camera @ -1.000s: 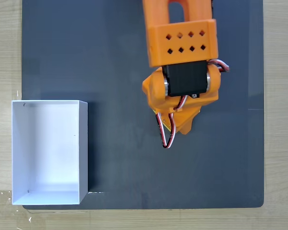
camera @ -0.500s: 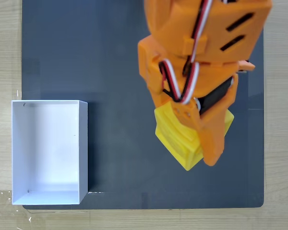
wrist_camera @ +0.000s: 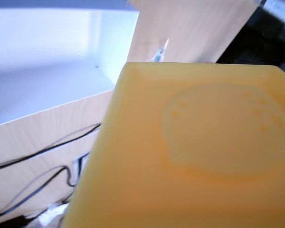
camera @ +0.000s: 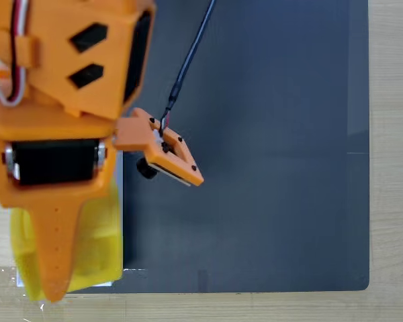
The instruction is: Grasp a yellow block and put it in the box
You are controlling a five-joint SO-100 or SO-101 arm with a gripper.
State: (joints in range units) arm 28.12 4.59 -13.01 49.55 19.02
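Observation:
In the fixed view my orange gripper is shut on the yellow block, which hangs at the lower left of the picture. Arm and block cover nearly all of the white box; a thin white strip of the box shows under the block's lower edge. The wrist view has the yellow block close up, its round stud facing the camera. Behind it, upper left, I see the white box with its inner walls and floor showing.
A dark grey mat lies on the light wooden table. A black cable runs down to the orange camera mount beside the arm. Thin dark cables cross the wood in the wrist view.
The arm has lifted the yellow block off the mat's middle right and swung it left. It now hangs over the box at the left.

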